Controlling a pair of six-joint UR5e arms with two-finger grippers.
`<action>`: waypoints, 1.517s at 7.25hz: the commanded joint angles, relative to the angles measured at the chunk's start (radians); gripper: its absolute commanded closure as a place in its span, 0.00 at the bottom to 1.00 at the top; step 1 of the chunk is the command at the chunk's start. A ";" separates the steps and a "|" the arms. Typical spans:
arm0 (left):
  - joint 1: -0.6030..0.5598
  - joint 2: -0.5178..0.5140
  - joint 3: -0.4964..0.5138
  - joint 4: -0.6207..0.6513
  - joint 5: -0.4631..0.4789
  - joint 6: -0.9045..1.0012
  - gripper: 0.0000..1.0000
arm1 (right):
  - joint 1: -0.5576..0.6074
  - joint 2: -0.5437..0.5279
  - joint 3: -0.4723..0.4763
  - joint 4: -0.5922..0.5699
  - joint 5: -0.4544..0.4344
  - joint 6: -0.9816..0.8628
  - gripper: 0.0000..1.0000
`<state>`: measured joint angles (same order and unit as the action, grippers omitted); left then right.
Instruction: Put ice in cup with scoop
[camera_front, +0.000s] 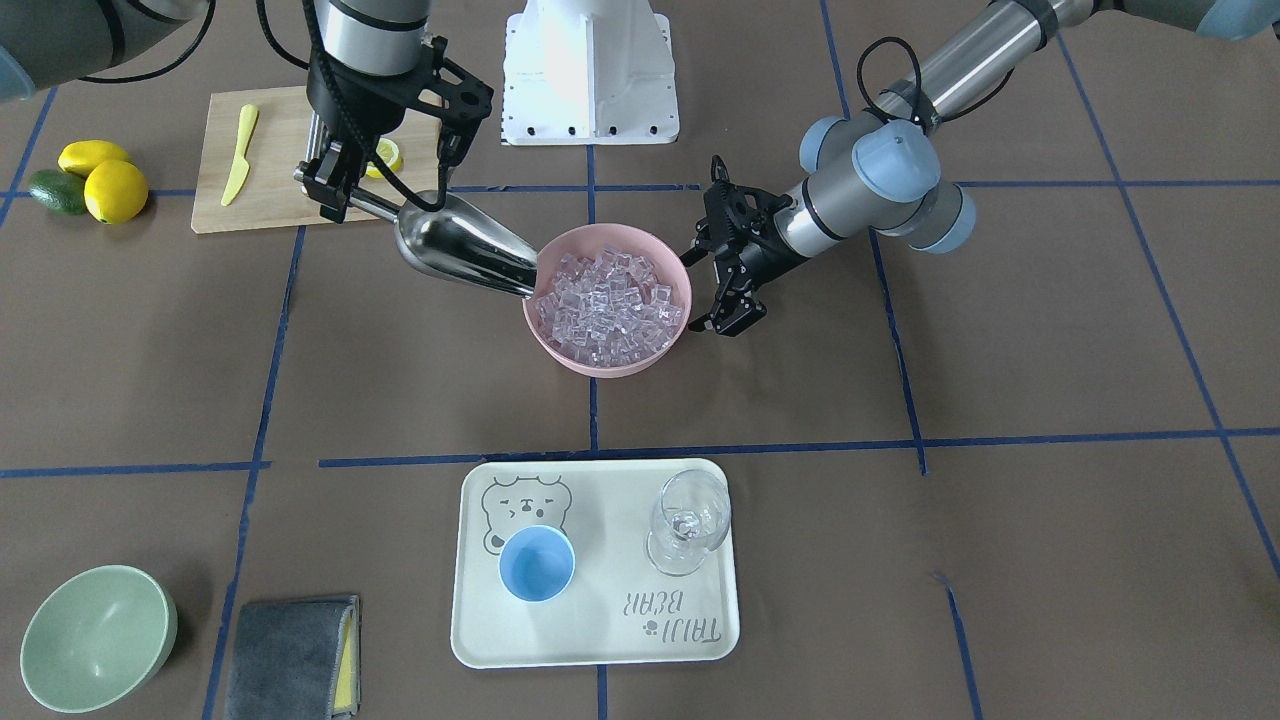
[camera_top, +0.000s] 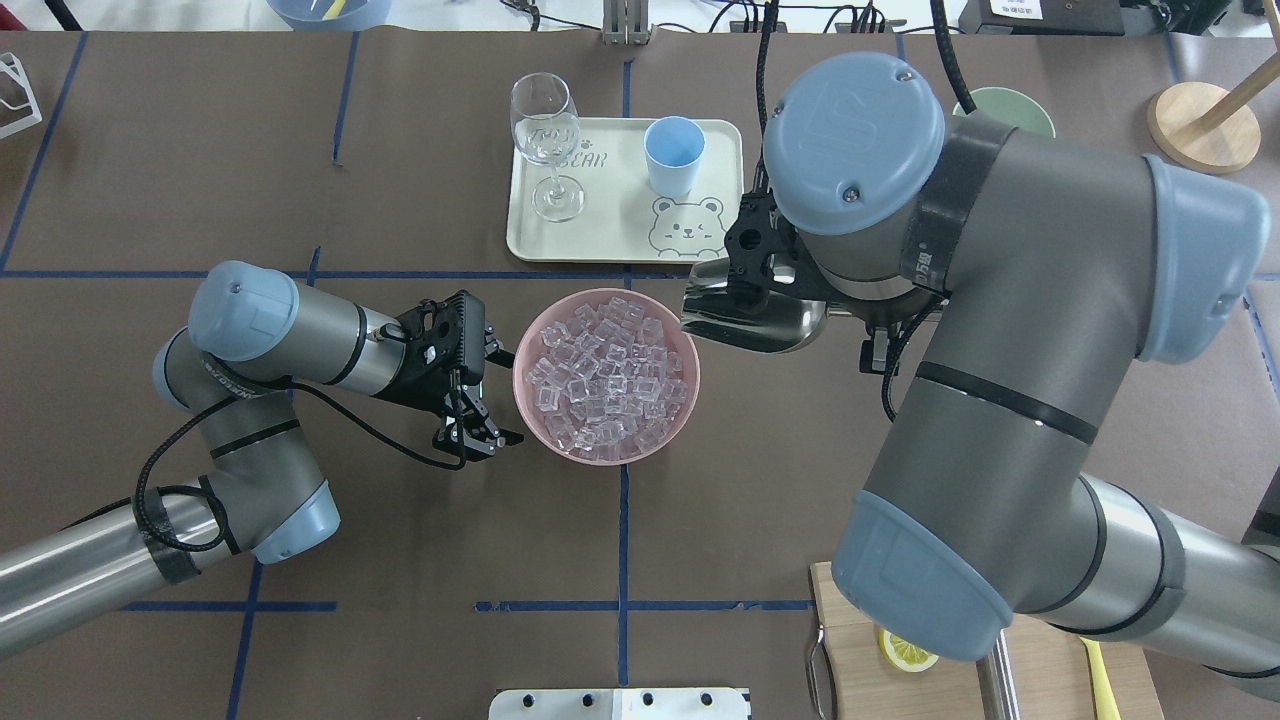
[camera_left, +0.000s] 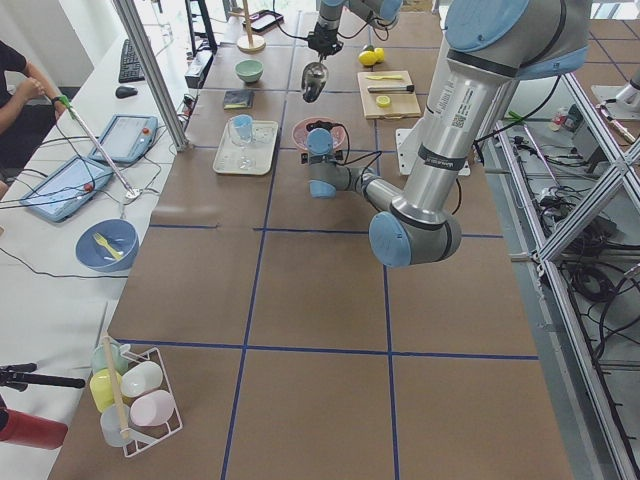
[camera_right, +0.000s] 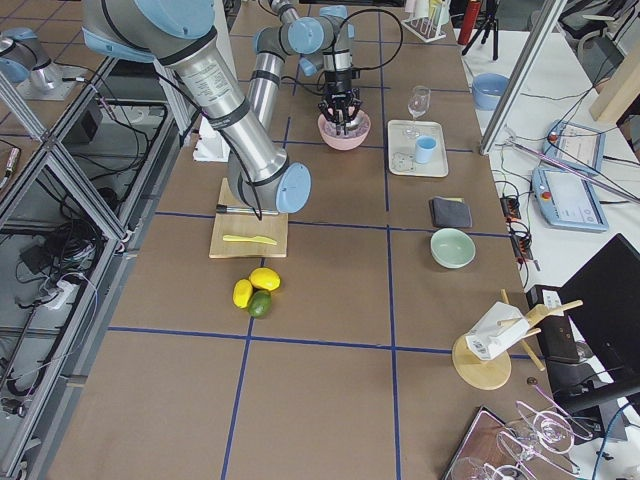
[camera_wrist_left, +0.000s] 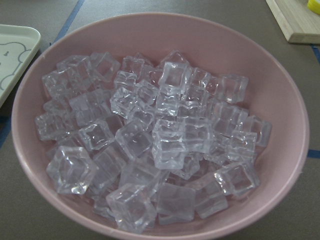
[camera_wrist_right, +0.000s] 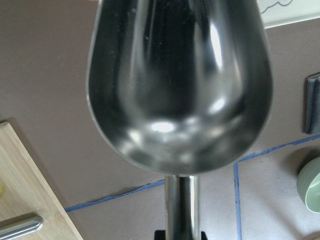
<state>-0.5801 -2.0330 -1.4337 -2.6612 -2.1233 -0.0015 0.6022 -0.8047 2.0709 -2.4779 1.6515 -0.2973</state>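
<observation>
"TAIJI BEAR" — on the tray (camera_front: 560, 640)

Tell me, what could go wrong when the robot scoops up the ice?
1. The scoop, held by the right gripper, sits at the pink bowl's rim. The left gripper is open beside the bowl and doesn't seem to hold it, so a push might slide it.
2. The ice is heaped, so cubes could tumble out.
3. The cup looks narrower than the scoop, and the wine glass stands close by, so cubes may miss or the glass get bumped.
</observation>
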 joint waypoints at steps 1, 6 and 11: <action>-0.003 -0.009 0.012 0.000 -0.001 -0.005 0.00 | -0.001 0.063 -0.097 -0.001 0.007 -0.002 1.00; -0.006 -0.012 0.013 0.000 -0.001 -0.009 0.00 | -0.051 0.218 -0.318 -0.112 -0.112 -0.107 1.00; -0.006 -0.013 0.015 -0.002 -0.001 -0.009 0.00 | -0.108 0.360 -0.518 -0.254 -0.278 -0.230 1.00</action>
<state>-0.5860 -2.0459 -1.4186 -2.6624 -2.1245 -0.0104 0.5059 -0.4563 1.5822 -2.7288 1.3960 -0.5063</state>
